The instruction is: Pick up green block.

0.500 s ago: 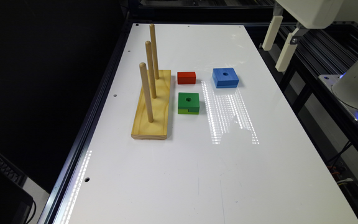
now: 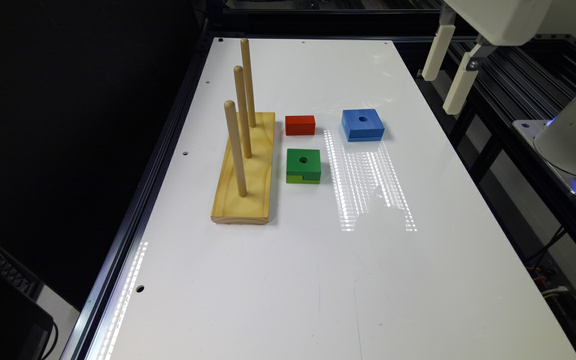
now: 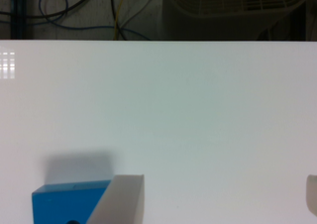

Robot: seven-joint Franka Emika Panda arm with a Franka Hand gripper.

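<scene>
The white tabletop (image 2: 318, 260) carries a wooden peg board (image 2: 246, 172) along one long edge, and the robot arm (image 2: 498, 17) hangs high above the other long edge with its pincer (image 2: 448, 70) spread wide, holding nothing. The blue block (image 2: 363, 124) sits under the pincer in the wrist view, with cables (image 3: 74, 11) on the floor past the tabletop's edge. The green block (image 2: 303, 166) lies just beside the peg board, near the red block (image 2: 300, 125).

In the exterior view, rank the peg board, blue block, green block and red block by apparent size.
1. Peg board
2. Blue block
3. Green block
4. Red block
Blue sits farther away than green, yet looks larger.
</scene>
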